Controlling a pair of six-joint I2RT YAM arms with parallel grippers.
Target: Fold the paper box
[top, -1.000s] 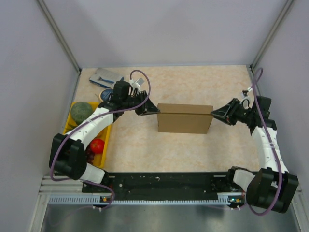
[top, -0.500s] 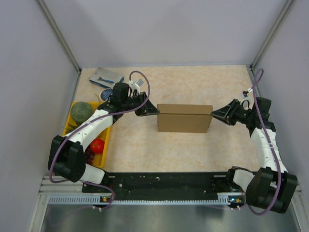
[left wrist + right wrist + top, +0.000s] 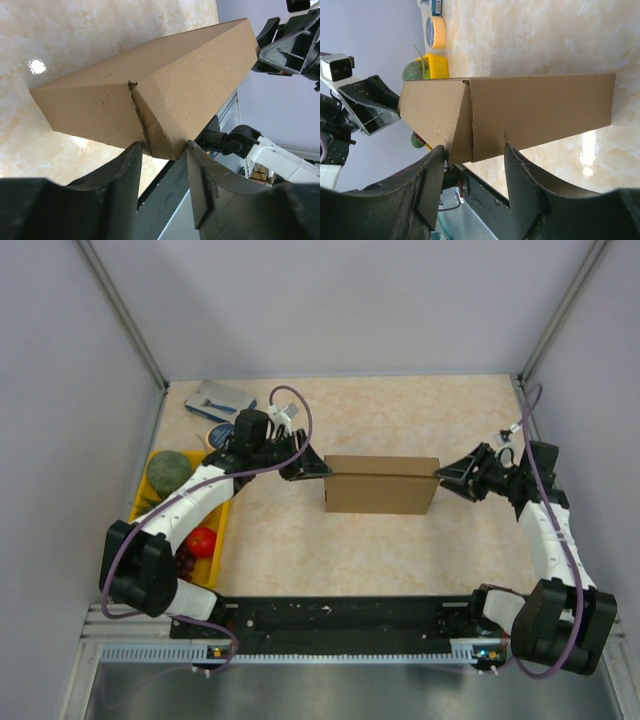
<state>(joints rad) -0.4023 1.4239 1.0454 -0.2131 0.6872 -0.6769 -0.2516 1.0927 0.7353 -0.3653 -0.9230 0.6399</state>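
The left gripper has its jaws spread, fingertips against the left end of the paper box. The right gripper is likewise spread at the right end. The closed brown box sits mid-worktop. A yellow tray of fruit lies along the left edge.

White-and-black jointed arms, purple cables, dark matte claws.

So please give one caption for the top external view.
Both tools, left and right, meet opposite ends of the paper box.
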